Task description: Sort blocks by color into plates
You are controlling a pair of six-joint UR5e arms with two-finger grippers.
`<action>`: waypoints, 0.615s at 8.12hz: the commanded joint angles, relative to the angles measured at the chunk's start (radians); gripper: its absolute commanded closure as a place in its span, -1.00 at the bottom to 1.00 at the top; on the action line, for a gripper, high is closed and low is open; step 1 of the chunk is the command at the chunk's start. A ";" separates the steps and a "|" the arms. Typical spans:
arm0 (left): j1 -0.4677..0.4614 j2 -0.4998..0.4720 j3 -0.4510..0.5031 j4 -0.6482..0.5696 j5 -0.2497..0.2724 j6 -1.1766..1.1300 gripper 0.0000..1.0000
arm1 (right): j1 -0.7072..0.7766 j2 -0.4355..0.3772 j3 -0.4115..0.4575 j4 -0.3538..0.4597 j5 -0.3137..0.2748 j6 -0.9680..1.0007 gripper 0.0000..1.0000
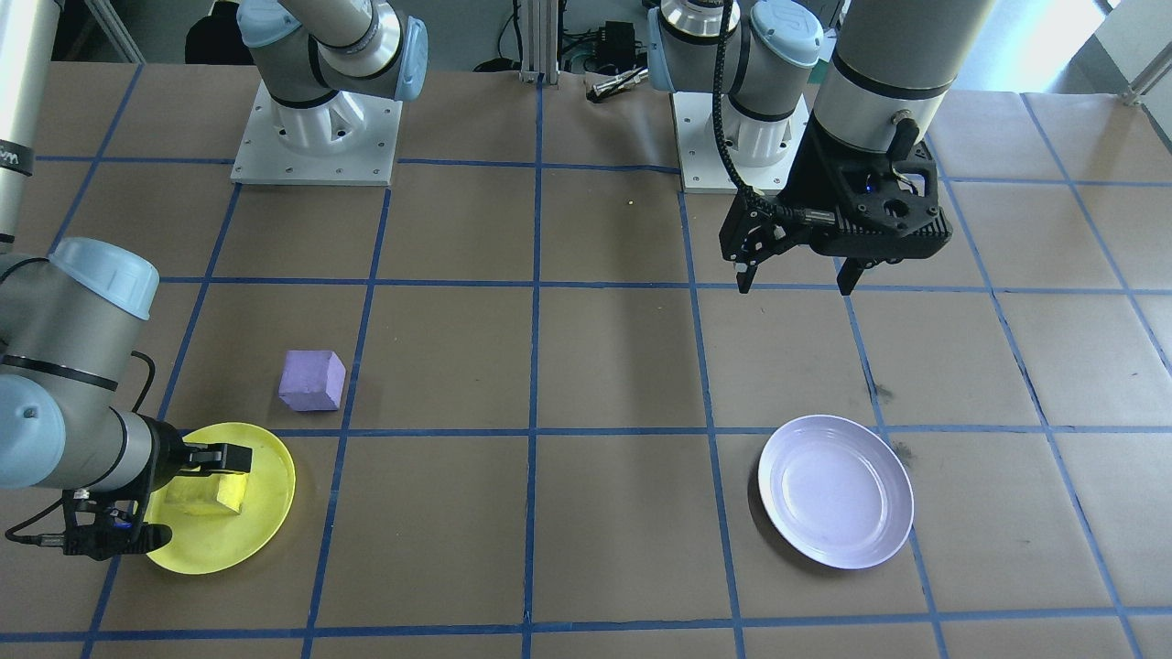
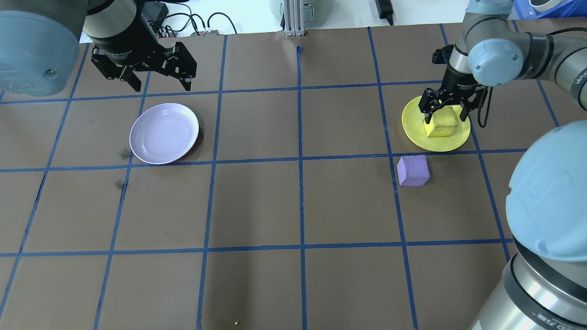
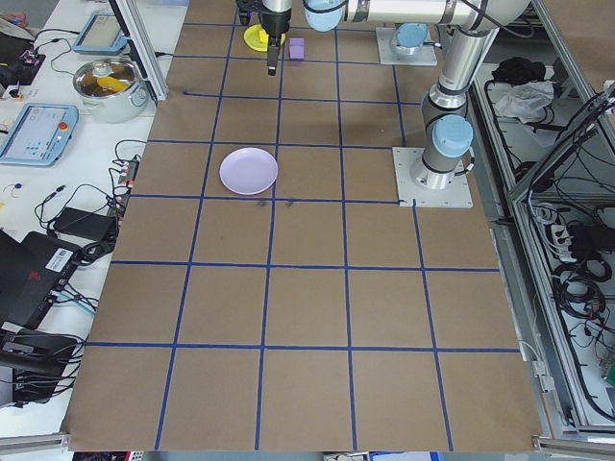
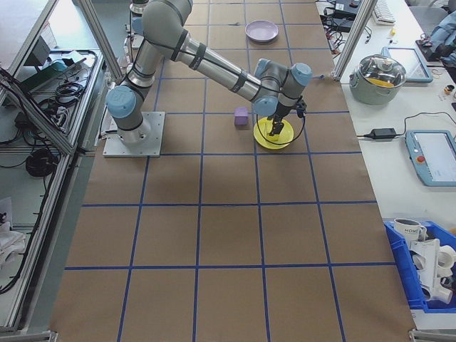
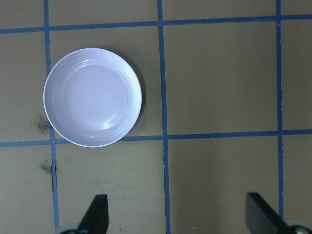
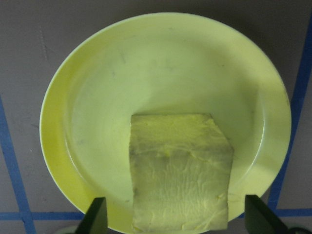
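Halfway: yellow is sitting sorted, purple is waiting.

The yellow plate [image 2: 435, 133] is holding the yellow block [image 2: 441, 124], with the right gripper [image 2: 447, 109] hanging just over it, its fingers spread wide and standing clear of the block's sides, gripping nothing. The lavender plate [image 2: 164, 133] is lying bare, well apart across the table, while the left gripper [image 2: 160, 78] is hovering near it, wide and holding nothing. The purple block [image 2: 412, 170] is resting on the table just beside the yellow plate, not yet moved to its plate.

The black two-finger left gripper [image 2: 158, 82] hangs spread wide, pointing down; the black two-finger right gripper [image 2: 448, 117] points down, fingers apart.
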 commanded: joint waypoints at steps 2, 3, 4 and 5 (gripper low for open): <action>0.000 0.000 0.001 -0.001 0.000 0.000 -1.00 | 0.057 -0.106 0.007 0.131 0.015 0.058 -1.00; 0.000 0.001 0.000 -0.001 0.000 0.000 -1.00 | 0.092 -0.140 0.028 0.153 0.015 0.122 -1.00; 0.000 0.000 0.000 -0.001 0.000 0.000 -1.00 | 0.115 -0.146 0.047 0.156 0.015 0.131 -1.00; 0.000 0.000 0.000 -0.001 0.000 0.000 -1.00 | 0.117 -0.152 0.100 0.155 0.018 0.117 -1.00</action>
